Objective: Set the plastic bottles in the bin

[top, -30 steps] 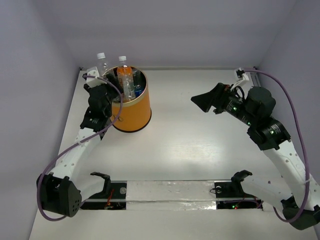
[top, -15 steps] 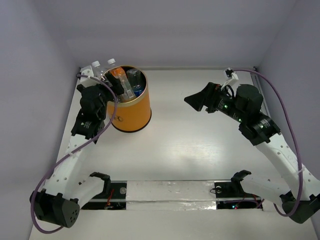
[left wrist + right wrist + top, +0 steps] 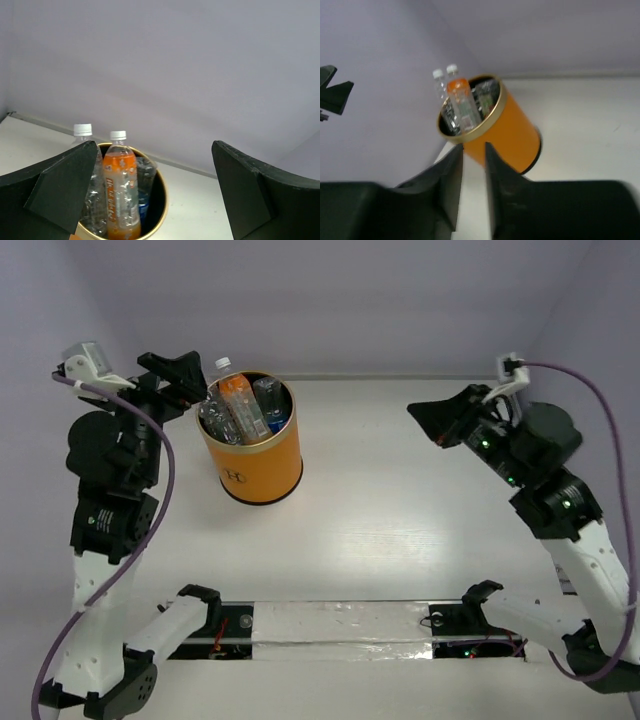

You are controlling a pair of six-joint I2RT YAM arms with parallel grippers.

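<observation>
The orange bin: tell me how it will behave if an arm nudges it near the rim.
The orange bin stands tall and narrow on the table, so a high push could tip it. The bottles poking above its rim add weight, perhaps steadying it. Its smooth side would likely slide against a tool.

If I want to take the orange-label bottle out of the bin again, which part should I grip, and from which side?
Probably the neck just under the white cap of the orange-label bottle, coming from above. It stands nearly upright in the bin, with only cap and shoulder above the rim; neighbouring bottles and the bin wall block its sides. The left pincer is open nearby.
</observation>
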